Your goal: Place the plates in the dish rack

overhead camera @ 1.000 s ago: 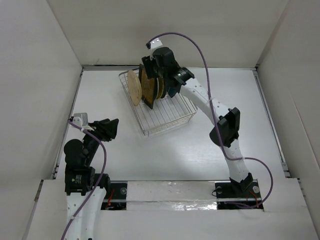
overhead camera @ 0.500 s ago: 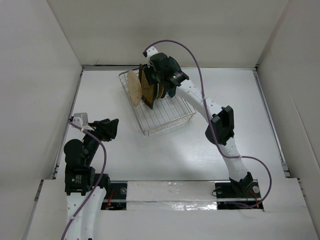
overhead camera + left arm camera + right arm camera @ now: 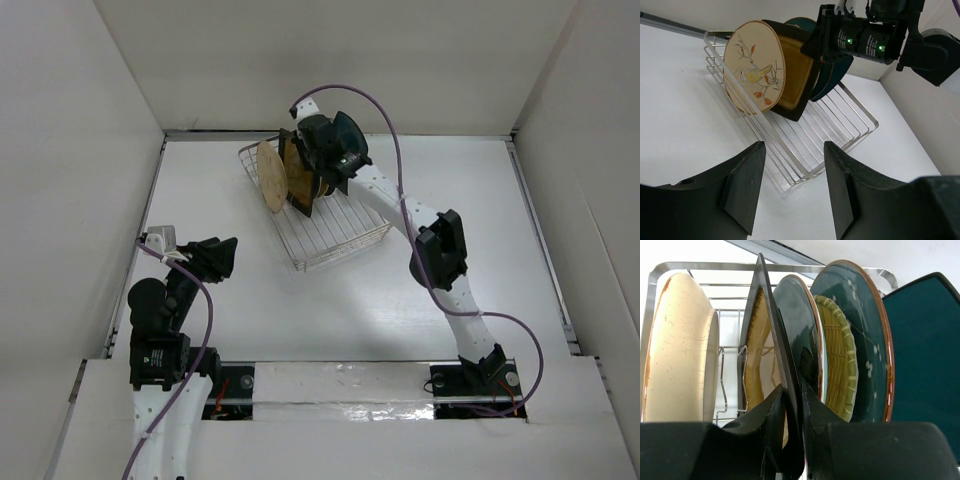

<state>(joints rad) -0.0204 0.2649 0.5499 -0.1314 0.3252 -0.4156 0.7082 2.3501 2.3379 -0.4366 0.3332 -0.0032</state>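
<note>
The silver wire dish rack (image 3: 335,232) stands at the back centre and shows in the left wrist view (image 3: 832,131). Plates stand on edge in it. From the left in the right wrist view they are the tan round plate (image 3: 680,345), the mustard square black-rimmed plate (image 3: 759,347), a glossy dark round plate (image 3: 796,322), the yellow woven-look plate (image 3: 837,360), a teal round plate (image 3: 867,340) and the dark teal squarish plate (image 3: 922,350). My right gripper (image 3: 794,405) is shut on the mustard plate's black rim, over the rack (image 3: 312,165). My left gripper (image 3: 794,150) is open and empty, near the rack's front corner.
White walls enclose the table on the left, back and right. The rack sits at an angle, close to the back wall (image 3: 340,70). A purple cable (image 3: 385,110) loops above the right arm. The left arm (image 3: 160,320) rests at the near left.
My right gripper has moved down and closed on the mustard plate. The rack has shifted slightly. The left arm has not moved.
</note>
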